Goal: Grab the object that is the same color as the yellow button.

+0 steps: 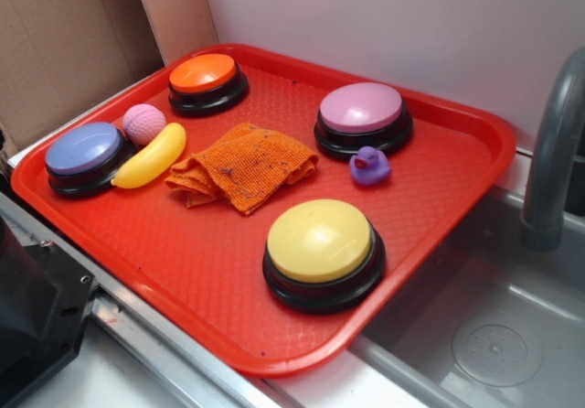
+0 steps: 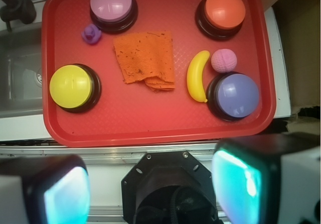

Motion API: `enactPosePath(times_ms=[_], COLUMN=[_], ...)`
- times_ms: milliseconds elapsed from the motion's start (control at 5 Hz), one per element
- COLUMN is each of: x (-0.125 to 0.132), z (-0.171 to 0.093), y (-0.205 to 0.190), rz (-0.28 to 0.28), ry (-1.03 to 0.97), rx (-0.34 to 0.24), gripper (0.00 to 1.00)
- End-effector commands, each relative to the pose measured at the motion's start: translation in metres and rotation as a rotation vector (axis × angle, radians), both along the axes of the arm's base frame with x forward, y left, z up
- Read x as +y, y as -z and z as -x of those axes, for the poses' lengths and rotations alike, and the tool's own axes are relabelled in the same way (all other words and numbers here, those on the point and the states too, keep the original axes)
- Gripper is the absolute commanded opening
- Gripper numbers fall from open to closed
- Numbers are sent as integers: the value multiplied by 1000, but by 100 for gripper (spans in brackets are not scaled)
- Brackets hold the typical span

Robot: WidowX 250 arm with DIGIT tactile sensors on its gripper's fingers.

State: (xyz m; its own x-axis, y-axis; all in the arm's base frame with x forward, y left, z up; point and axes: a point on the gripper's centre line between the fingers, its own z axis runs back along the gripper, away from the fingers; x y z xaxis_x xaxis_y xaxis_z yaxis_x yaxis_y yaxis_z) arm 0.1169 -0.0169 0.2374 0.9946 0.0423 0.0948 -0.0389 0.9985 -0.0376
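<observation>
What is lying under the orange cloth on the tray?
Only the red tray shows around the orange cloth. The cloth is folded and lies fairly flat, with no clear bulge. Whatever it covers cannot be seen in either view.

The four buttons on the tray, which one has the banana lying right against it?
The purple-topped button at the tray's corner. The banana rests against its base, with the pink ball beside it. The orange, pink and yellow buttons stand apart from the banana.
</observation>
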Motion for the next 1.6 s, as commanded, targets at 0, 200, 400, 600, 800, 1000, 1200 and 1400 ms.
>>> enactPosePath(times_ms=[0,200,400,600,800,1000,1200,1400], x=[0,15,26,51,66,77,82,80], z=[0,-11,-19,-38,-52,-62,-73,-82], y=[0,13,29,68,97,120,143,160], rz=[0,-21,-33,-97,-104,-89,-168,-199], ry=[0,-61,-52,-102,-137,-162,-180,-149], rx=[0,-32,-62,-67,-95,-116,-132,-126], gripper=[100,100,100,100,100,100,100,100])
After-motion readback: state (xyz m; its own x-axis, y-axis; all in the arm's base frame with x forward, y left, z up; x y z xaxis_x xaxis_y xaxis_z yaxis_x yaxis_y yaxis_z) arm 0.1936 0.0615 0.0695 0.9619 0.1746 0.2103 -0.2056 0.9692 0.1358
